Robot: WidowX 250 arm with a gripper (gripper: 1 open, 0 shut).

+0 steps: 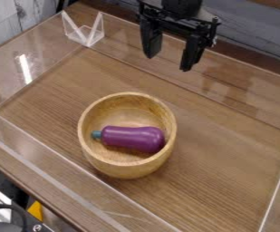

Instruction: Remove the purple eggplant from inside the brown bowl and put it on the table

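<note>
Claw (168,52) hangs spread and empty behind the bowl (106,159); I'd bring it down over the eggplant's (135,138) fat middle, fingers straddling its width.

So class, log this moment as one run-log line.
gripper: open, raised, empty | purple eggplant: inside brown bowl | table: eggplant not yet placed

One purple eggplant (133,138), one brown bowl (128,167), one table (226,118), one gripper (168,50)
</note>
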